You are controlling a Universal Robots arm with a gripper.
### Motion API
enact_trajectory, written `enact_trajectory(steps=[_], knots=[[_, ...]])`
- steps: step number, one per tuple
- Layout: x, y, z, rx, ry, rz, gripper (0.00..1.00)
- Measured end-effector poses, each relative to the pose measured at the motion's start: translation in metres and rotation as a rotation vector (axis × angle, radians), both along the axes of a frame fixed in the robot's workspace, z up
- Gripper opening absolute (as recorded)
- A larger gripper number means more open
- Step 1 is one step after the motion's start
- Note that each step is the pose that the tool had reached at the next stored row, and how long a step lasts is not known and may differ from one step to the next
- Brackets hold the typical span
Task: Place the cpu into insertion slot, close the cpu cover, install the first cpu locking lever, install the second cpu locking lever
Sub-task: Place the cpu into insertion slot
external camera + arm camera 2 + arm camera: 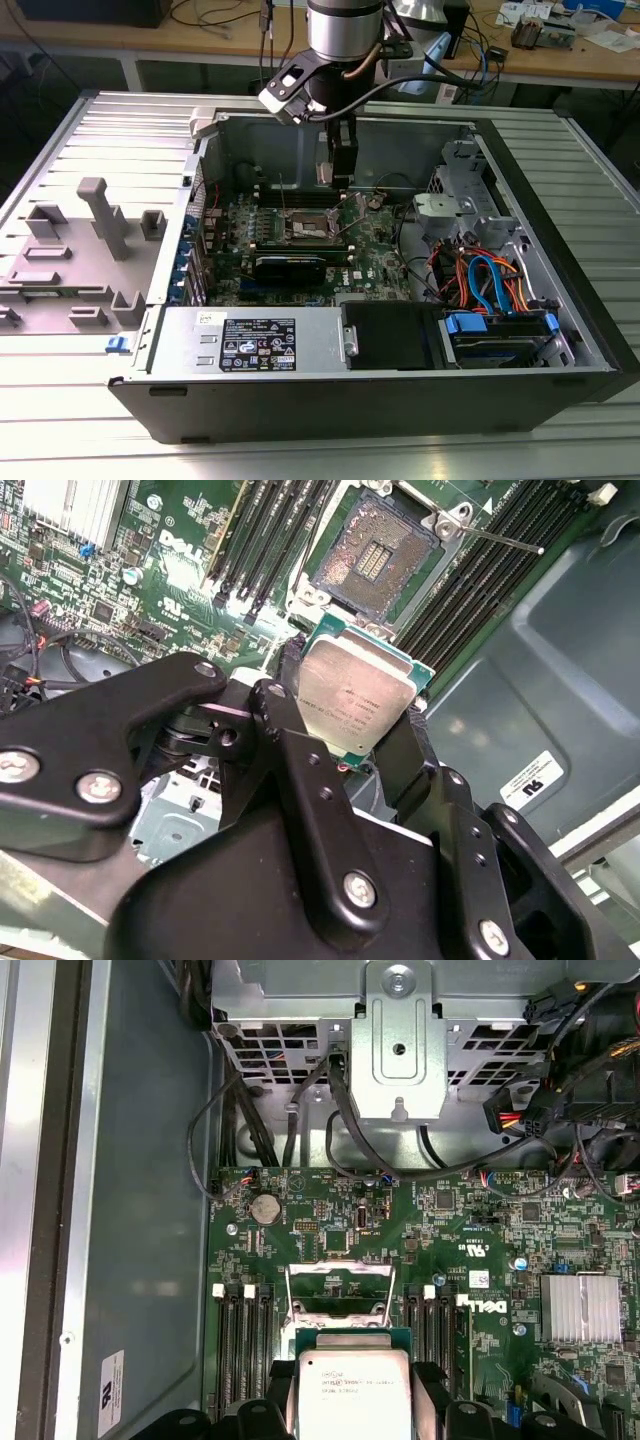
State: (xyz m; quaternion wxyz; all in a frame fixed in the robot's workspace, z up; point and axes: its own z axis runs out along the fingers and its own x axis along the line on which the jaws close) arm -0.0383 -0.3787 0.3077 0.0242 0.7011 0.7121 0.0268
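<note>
My gripper (345,725) is shut on the cpu (355,692), a small square chip with a silvery top, clamped by two opposite edges between black fingers (278,715). It hangs above the green motherboard (380,265), close to the insertion slot (372,555), which lies open with its dark centre bare. In the first wrist view the cpu (350,1392) sits between the fingers, just short of the cpu cover (338,1288), a silvery frame tilted up. A thin locking lever (500,538) sticks out free beside the slot. In the exterior view the gripper (338,175) hovers just above the slot (308,232).
The open computer case (560,270) surrounds the board. A power supply (250,345) lies along the near side, and a drive cage (465,205) with orange and blue cables (490,275) sits at the exterior view's right. Memory slots (270,540) flank the socket. A grey fixture (90,240) stands outside.
</note>
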Motion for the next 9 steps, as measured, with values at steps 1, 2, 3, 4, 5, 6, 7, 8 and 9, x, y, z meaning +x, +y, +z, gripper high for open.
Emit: enact_trajectory(steps=[1,2,3,4,5,6,7,8,9], knots=[[0.0000,0.0000,0.0000,0.0000,0.0000,0.000,0.54],[0.0000,0.0000,0.0000,0.0000,0.0000,0.000,0.54],[0.0000,0.0000,0.0000,0.0000,0.0000,0.000,0.54],[0.0000,0.0000,0.0000,0.0000,0.0000,-0.001,0.54],[0.0000,0.0000,-0.0001,0.0001,0.0000,-0.007,0.54],[0.0000,0.0000,-0.0002,0.0000,0.0000,-0.011,0.54],[0.0000,0.0000,-0.0003,0.0000,0.0000,-0.018,0.54],[0.0000,0.0001,-0.0006,0.0001,0.0000,-0.029,0.54],[0.0000,0.0000,-0.0013,-0.0002,0.0000,-0.046,0.54]])
